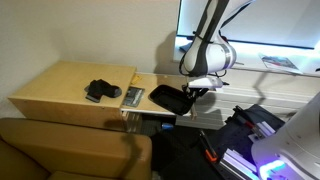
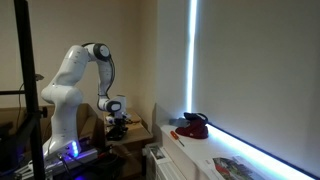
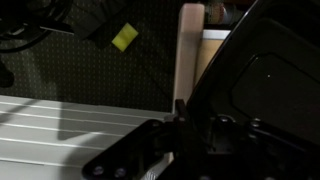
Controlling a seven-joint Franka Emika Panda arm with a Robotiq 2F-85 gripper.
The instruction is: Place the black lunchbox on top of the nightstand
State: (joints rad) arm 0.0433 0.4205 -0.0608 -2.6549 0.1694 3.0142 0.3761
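The black lunchbox (image 1: pixel 168 98) is a shallow black tray held at the right edge of the light-tan nightstand (image 1: pixel 60 88), just off its top. My gripper (image 1: pixel 197 90) is closing on the lunchbox's right rim. In the wrist view the lunchbox (image 3: pixel 262 85) fills the right side, tilted, with its rim between my gripper's dark fingers (image 3: pixel 185 120). In an exterior view my gripper (image 2: pixel 117 122) is low beside the nightstand's corner (image 2: pixel 134 133), and the lunchbox is too dark there to make out.
A lumpy black thing (image 1: pixel 98 91) and a flat grey remote-like item (image 1: pixel 133 96) lie on the nightstand top. A brown sofa arm (image 1: pixel 70 145) is in front. A white ledge (image 2: pixel 230 155) holds a red-and-dark item (image 2: pixel 192 125).
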